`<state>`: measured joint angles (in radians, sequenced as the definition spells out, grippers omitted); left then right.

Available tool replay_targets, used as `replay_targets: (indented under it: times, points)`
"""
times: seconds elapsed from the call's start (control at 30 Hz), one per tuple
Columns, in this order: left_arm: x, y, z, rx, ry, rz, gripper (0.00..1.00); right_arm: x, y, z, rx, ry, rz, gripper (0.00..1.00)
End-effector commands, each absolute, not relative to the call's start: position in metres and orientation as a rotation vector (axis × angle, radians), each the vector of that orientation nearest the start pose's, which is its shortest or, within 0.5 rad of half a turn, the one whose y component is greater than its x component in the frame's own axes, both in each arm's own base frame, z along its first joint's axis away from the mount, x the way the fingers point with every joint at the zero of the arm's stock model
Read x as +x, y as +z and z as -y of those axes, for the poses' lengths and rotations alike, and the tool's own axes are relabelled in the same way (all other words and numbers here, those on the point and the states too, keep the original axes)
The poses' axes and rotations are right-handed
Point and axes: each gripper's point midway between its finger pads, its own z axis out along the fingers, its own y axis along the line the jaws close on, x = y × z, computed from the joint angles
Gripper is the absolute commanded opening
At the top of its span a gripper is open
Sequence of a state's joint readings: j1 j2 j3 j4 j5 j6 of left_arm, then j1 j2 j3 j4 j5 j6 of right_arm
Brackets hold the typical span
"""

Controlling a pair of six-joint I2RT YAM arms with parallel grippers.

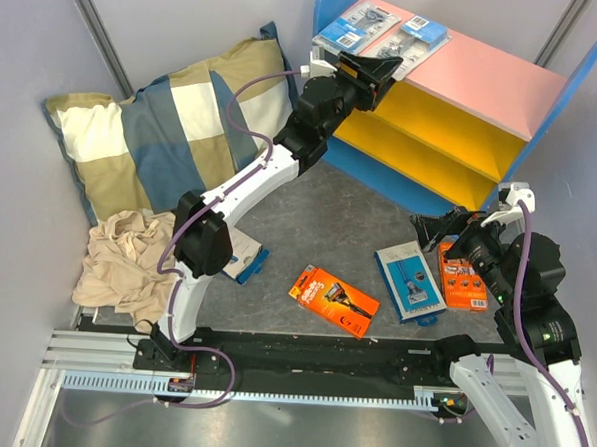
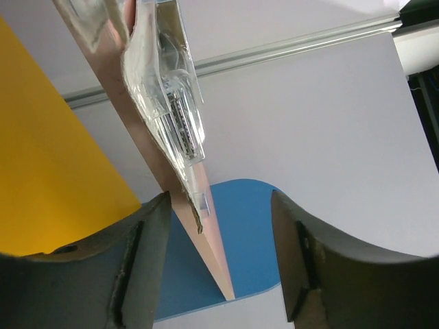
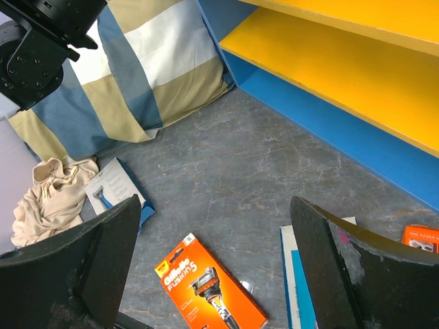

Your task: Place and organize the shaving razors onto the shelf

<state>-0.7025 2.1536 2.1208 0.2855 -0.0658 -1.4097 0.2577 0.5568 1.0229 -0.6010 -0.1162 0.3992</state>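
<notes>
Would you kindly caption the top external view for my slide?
Left arm at the shelf's pink top board bearing two razor packs; four packs lie on the table.

The table is showing a matt, grey, mottled top, like stone. The shelf is looking smooth and painted, its pink, yellow and blue boards barely shining. In the left wrist view's upper left, a razor pack is wearing a clear, glossy plastic blister. The orange box at lower centre is looking like slick printed card. The pillow is showing woven checked cloth; the beige cloth beside it is lying soft and crumpled. The fingers of the right gripper are looking matt, black, grainy and scuffed. The rail along the bottom is gleaming as bare metal.
</notes>
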Motion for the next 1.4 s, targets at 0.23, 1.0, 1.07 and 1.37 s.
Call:
replay_targets:
  times: [0.23, 1.0, 1.07, 1.37]
  points:
    - [0.449, 0.467, 0.433, -0.427, -1.694, -1.386, 0.98, 0.206, 0.357, -0.09, 0.04, 0.586, -1.702, 0.98]
    - [0.358, 0.451, 0.263, -0.22, -1.139, -1.487, 1.0, 0.214, 0.321, -0.107, -0.013, 0.644, -1.792, 0.98]
    - [0.354, 0.436, 0.259, -0.18, -1.11, -1.577, 1.0, 0.216, 0.313, -0.109, -0.024, 0.644, -1.815, 0.98]
    - [0.344, 0.376, 0.246, -0.011, -0.991, -1.81, 1.0, 0.222, 0.272, -0.116, -0.099, 0.631, -1.944, 0.98]
